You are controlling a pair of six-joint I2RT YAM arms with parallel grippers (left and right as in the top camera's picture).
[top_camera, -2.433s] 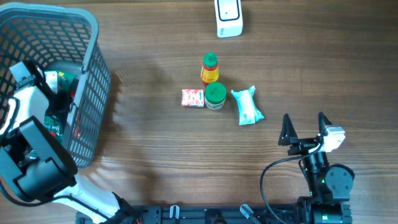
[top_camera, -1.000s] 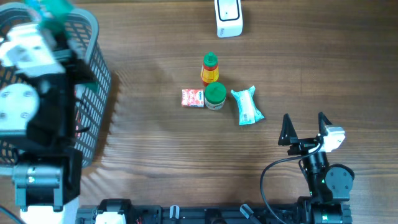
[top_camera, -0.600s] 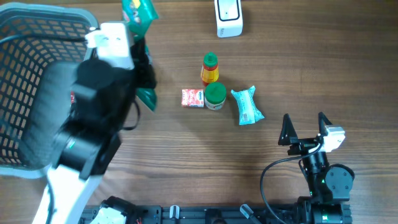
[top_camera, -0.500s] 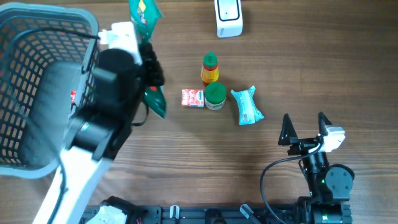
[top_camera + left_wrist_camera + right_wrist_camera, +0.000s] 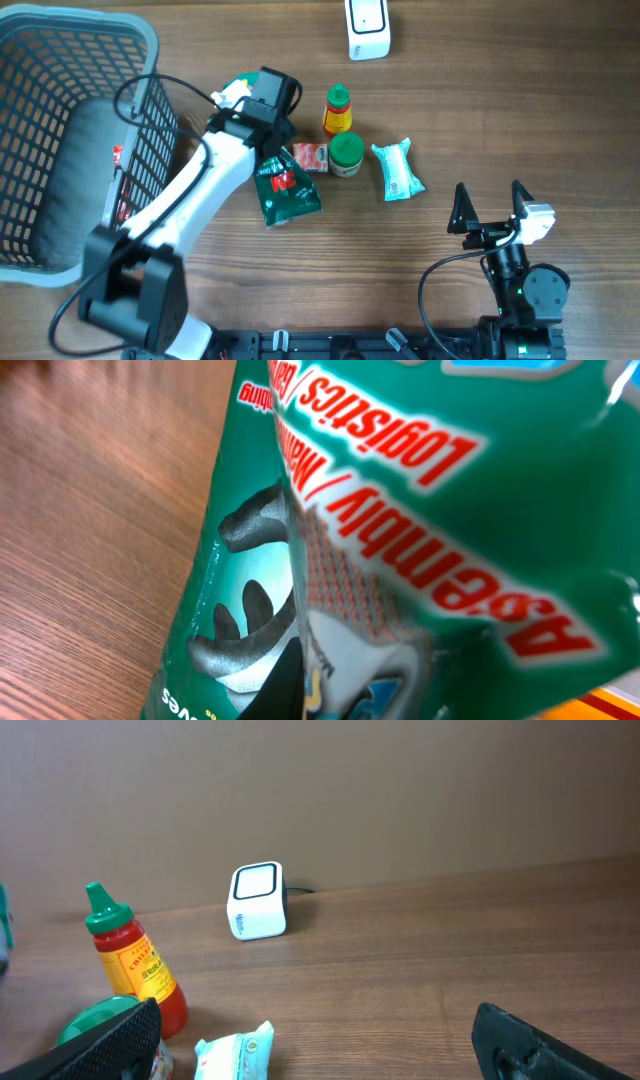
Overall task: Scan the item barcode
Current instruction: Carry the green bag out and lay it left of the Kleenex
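Wood-grain bench [image 5: 500,100], plain tan wall [image 5: 400,790] behind. Grey mesh basket [image 5: 150,60] at left edge, white scanner [image 5: 367,28] at far edge. Left fingers [image 5: 272,140] clamped on green work-glove bag [image 5: 285,190], mid-bench, just left of red packet [image 5: 312,157]. Bag fills left wrist view. Right fingers [image 5: 461,210] spread wide, empty, near front right corner.

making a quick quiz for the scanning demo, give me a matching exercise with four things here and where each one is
Things:
1. white cube-shaped scanner
2. green foil pouch
3. grey plastic mesh basket
4. light blue wrapped packet

Places:
a. far left side
b. just right of the green-lidded jar
c. gripped by the left arm
d. alone at the top of the overhead view

Pairs: 1-d, 2-c, 3-a, 4-b
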